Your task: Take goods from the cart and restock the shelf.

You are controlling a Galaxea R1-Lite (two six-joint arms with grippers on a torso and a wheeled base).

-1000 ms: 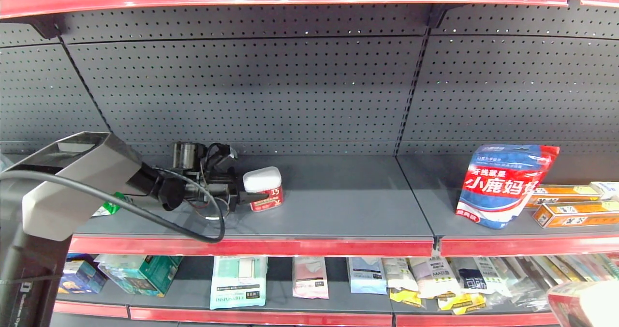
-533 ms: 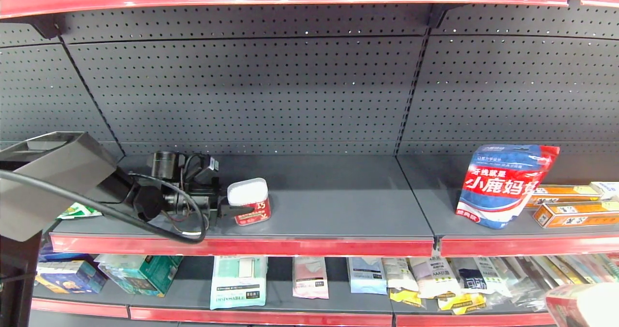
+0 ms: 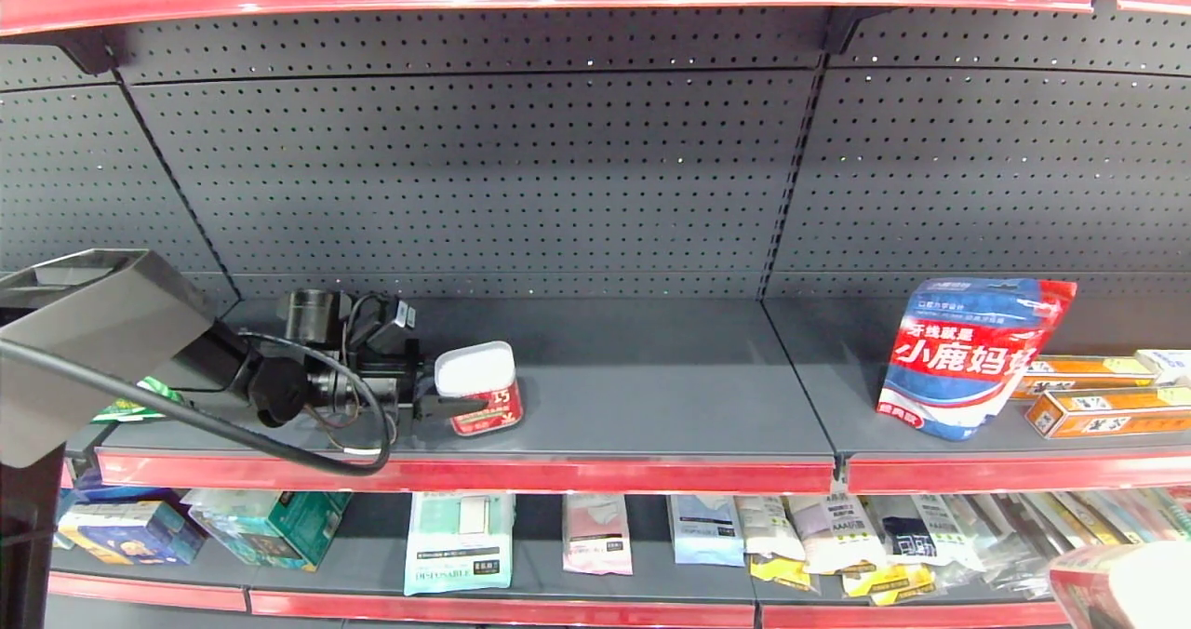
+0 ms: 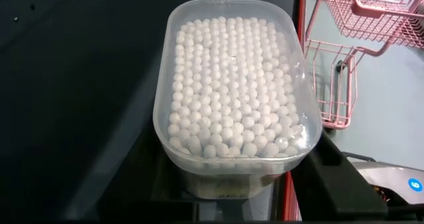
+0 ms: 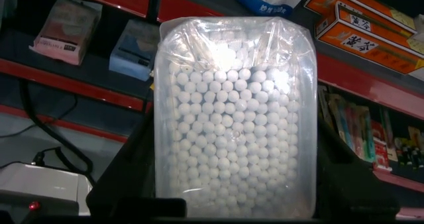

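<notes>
The left gripper (image 3: 458, 405) is clamped on a swab box (image 3: 479, 385), with 1 finger on each side of its red-labelled body. The box is tilted, with its white lid leaning back toward the wrist. It sits low at the front left of the grey shelf (image 3: 651, 396), and I cannot tell whether its base touches the board. From the left wrist, the clear lid (image 4: 232, 85) shows packed white swab tips, and a pink cart (image 4: 371, 45) stands on the floor beyond the shelf edge.

The right gripper (image 5: 235, 197) grips a 2nd swab box (image 5: 232, 118) wrapped in clear film. It is held low in front of the lower shelf rows, well apart from the 1st.

Farther right on the same shelf a blue-and-red pouch (image 3: 972, 354) stands upright, just beside 2 orange cartons (image 3: 1107, 410). Flat packets (image 3: 595, 531) line the shelf below.
</notes>
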